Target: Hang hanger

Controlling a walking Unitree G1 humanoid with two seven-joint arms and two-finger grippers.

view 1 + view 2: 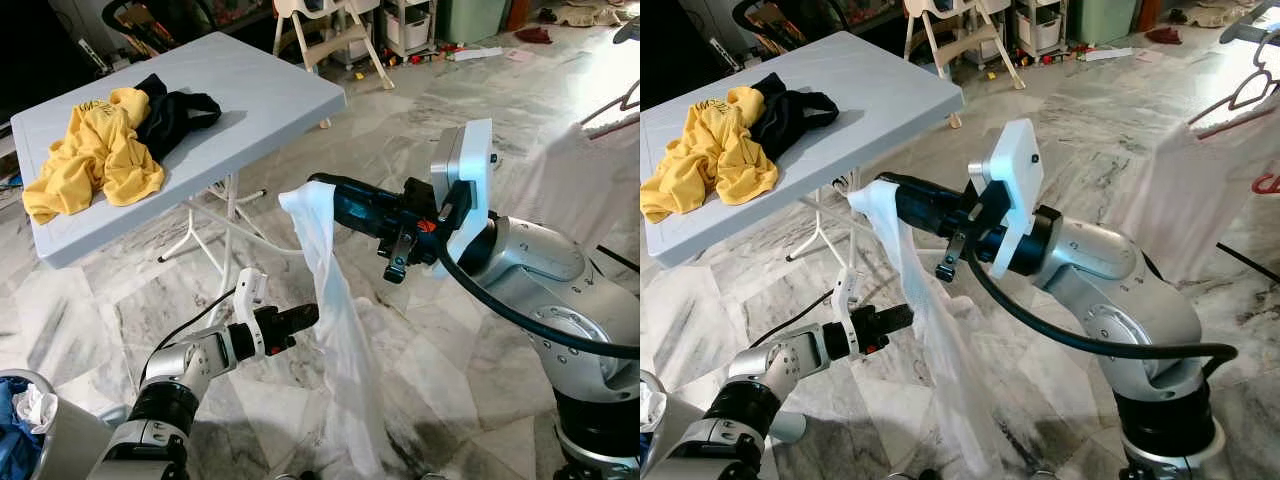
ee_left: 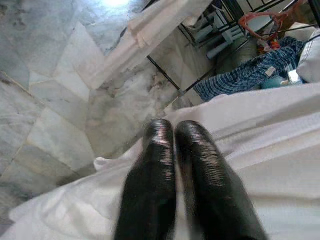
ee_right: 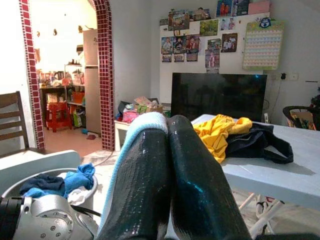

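Over marble floor (image 1: 420, 140), right claw pinches white garment (image 1: 335, 330).

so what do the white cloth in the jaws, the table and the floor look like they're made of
The white cloth looks like thin woven fabric, matte and slightly sheer: it hangs in soft folds. The table top looks like moulded plastic, pale grey and matte, on thin white metal-looking legs. The floor seems polished marble or marble-look tile: grey veins, glossy reflections, visible joints.
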